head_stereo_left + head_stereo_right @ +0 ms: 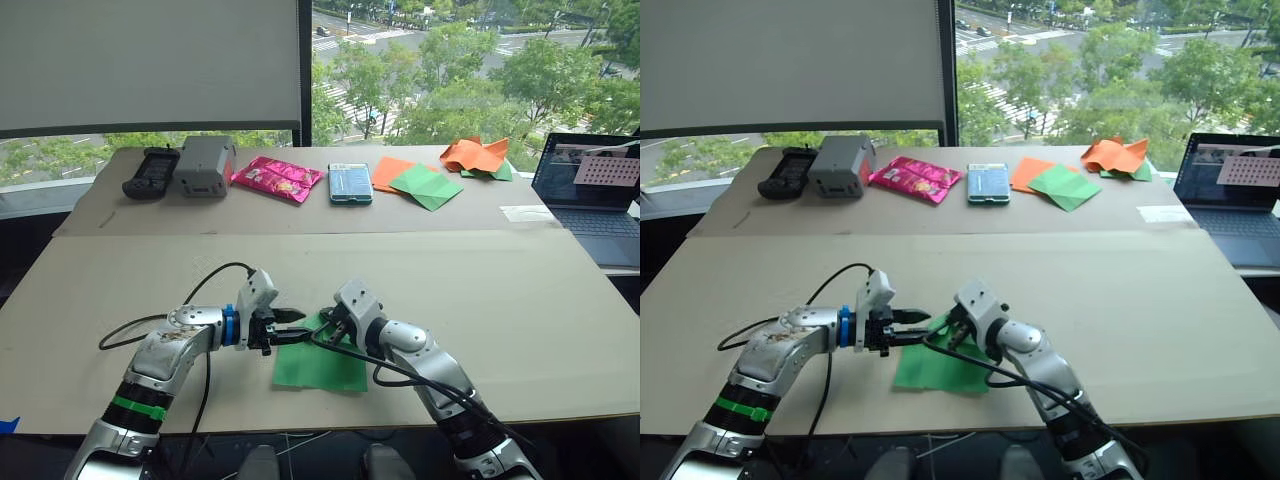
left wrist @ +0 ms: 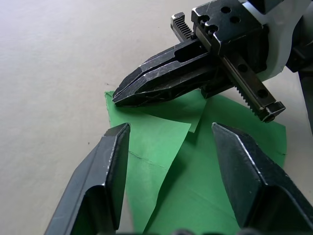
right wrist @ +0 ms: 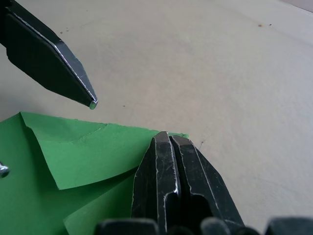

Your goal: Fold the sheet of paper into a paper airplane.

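Note:
The sheet of paper (image 1: pixel 320 368) is bright green and lies flat near the table's front edge, with both far corners folded over into triangular flaps (image 2: pixel 164 134). My right gripper (image 3: pixel 168 137) is shut, its tips resting on the sheet's far edge beside those flaps. My left gripper (image 2: pixel 168 129) is open and hovers just over one flap, one finger on each side, pointing at the right gripper (image 1: pixel 318 335). One left finger (image 3: pixel 54 63) shows in the right wrist view. The paper airplane is out of view.
On the back table sit a black controller (image 1: pixel 152 172), a grey box (image 1: pixel 205 165), a pink packet (image 1: pixel 278 178), a teal box (image 1: pixel 350 183), flat orange and green sheets (image 1: pixel 415 182) and a crumpled orange shape (image 1: pixel 478 155). A laptop (image 1: pixel 590 190) stands at the far right.

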You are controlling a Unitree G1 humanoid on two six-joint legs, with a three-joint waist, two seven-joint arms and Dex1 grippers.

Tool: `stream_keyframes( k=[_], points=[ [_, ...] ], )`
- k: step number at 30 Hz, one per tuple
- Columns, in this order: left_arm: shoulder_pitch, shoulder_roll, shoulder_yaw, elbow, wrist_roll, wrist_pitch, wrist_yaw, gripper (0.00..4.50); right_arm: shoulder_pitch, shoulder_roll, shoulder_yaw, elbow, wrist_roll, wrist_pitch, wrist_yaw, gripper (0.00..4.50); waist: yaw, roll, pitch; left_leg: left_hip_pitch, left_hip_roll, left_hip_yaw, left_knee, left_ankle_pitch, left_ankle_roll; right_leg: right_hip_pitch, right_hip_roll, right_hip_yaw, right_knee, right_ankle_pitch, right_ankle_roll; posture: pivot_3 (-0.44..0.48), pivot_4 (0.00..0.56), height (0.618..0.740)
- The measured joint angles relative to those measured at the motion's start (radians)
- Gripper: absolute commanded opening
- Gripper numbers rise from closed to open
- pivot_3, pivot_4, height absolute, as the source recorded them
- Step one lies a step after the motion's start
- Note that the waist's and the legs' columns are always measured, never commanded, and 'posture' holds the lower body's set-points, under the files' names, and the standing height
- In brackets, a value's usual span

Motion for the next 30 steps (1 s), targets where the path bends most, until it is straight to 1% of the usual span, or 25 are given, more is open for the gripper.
stream_keyframes(
  k=[1, 4, 5, 11, 16, 22, 30],
  points=[
    [-0.01, -0.005, 0.004, 0.006, -0.004, 0.0, 0.002, 1.19, 0.0, 0.0, 0.0, 0.0, 0.0, 0.0, 0.0, 0.0, 0.0, 0.0, 0.0, 0.0, 0.0, 0.0, 0.0, 0.0, 0.0, 0.0, 0.0, 0.0, 0.0, 0.0, 0.0, 0.0, 0.15, 0.718],
    [-0.063, -0.03, 0.002, 0.072, 0.024, -0.02, 0.032, 0.1, -0.003, 0.002, 0.0, 0.004, 0.0, 0.001, -0.001, 0.0, 0.002, 0.0, 0.0, 0.0, 0.0, 0.0, 0.0, 0.0, 0.0, 0.0, 0.0, 0.0, 0.0, 0.0, 0.0, 0.0, 0.15, 0.718],
    [-0.077, -0.039, 0.0, 0.099, 0.04, -0.031, 0.042, 0.04, -0.003, 0.002, 0.0, 0.004, 0.0, 0.001, -0.001, 0.0, 0.001, 0.0, 0.0, 0.0, 0.0, 0.0, 0.0, 0.0, 0.0, 0.0, 0.0, 0.0, 0.0, 0.0, 0.0, 0.0, 0.15, 0.718],
    [-0.114, -0.093, -0.04, 0.216, 0.118, -0.099, 0.078, 0.04, -0.004, 0.004, 0.001, 0.003, 0.0, 0.002, -0.001, 0.0, 0.001, 0.0, 0.0, 0.0, 0.0, -0.001, 0.0, 0.001, 0.001, 0.002, 0.002, 0.0, 0.0, 0.0, 0.0, 0.0, 0.15, 0.718],
    [-0.12, -0.109, -0.07, 0.256, 0.167, -0.148, 0.079, 0.04, -0.004, 0.004, 0.001, 0.003, 0.0, 0.003, -0.003, 0.0, 0.001, 0.0, 0.0, 0.0, 0.0, -0.001, 0.0, 0.001, 0.001, 0.002, 0.002, 0.0, 0.0, 0.0, 0.0, 0.0, 0.15, 0.718],
    [-0.12, -0.108, -0.089, 0.272, 0.217, -0.204, 0.073, 0.04, -0.004, 0.004, 0.001, 0.003, -0.001, 0.005, -0.005, 0.0, 0.001, 0.0, 0.0, 0.001, 0.0, -0.001, 0.0, 0.0, 0.001, 0.003, 0.002, 0.0, 0.0, 0.0, 0.0, 0.0, 0.15, 0.718],
    [-0.11, -0.098, -0.093, 0.262, 0.231, -0.223, 0.06, 0.04, -0.003, 0.005, 0.009, 0.003, -0.003, 0.006, -0.008, 0.0, 0.001, 0.0, -0.001, 0.002, 0.0, -0.002, 0.0, 0.0, 0.001, 0.004, 0.002, 0.0, 0.0, 0.0, 0.0, 0.0, 0.15, 0.718]
  ],
)
